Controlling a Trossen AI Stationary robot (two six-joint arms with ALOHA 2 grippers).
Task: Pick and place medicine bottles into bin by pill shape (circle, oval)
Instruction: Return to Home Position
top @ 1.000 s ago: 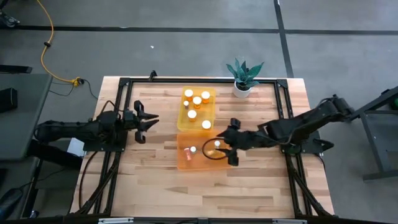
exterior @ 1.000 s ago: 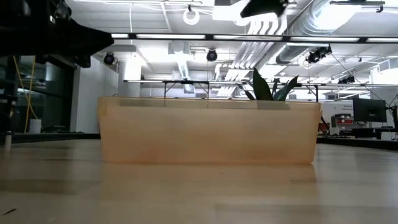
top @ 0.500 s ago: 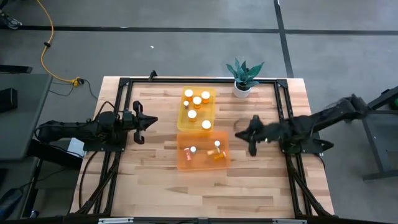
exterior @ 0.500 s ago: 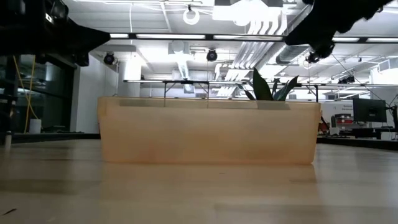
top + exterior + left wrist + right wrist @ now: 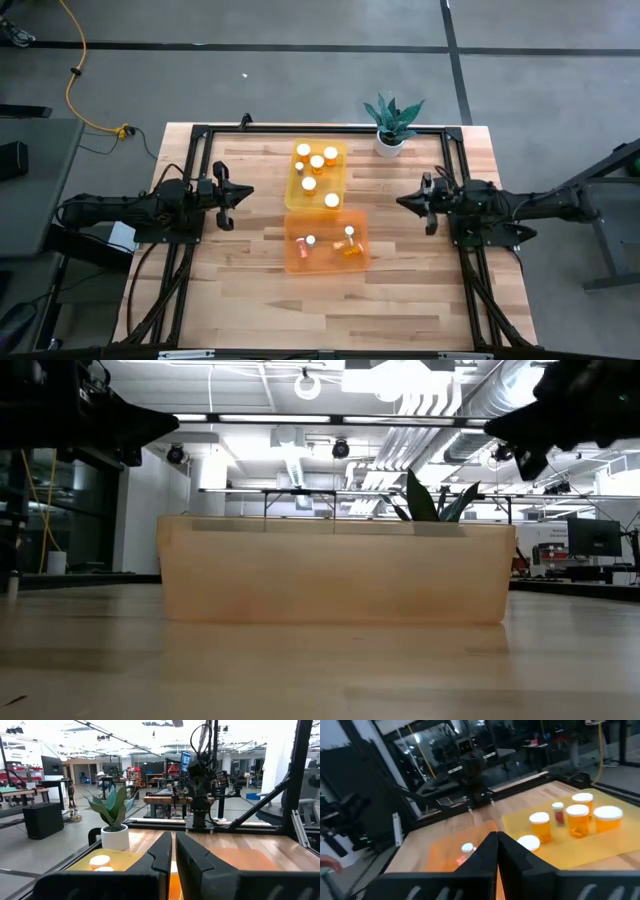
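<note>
**Right gripper** [image 5: 404,203]: fingers pressed together to a thin slit, as its own wrist view [image 5: 496,838] confirms; nothing held. It sits well above the right side of the table [image 5: 400,285], pointing inward toward the bins.

**Left gripper** [image 5: 246,191]: fingers likewise drawn together with only a narrow seam between them [image 5: 173,836]; nothing held. It sits over the left side of the table, pointing inward, facing the right gripper across the bins.

**Medicine bottles** [image 5: 309,184]: none at either gripper. All lie in the two bins between the arms, well apart from both sets of fingertips.

- **Yellow bin** [image 5: 325,178]: far half of the table's middle, nearer the left gripper. Six white caps show from above; in the right wrist view they stand upright [image 5: 577,818].
- **Orange bin** [image 5: 325,263]: just beside the yellow bin on its near side. It holds a few more bottles, two white caps plain from above and others too small to tell apart. In the low view its translucent wall [image 5: 335,575] hides the contents.

**Potted plant** [image 5: 392,124]: white pot at the table's far edge, to the right of the yellow bin.
</note>
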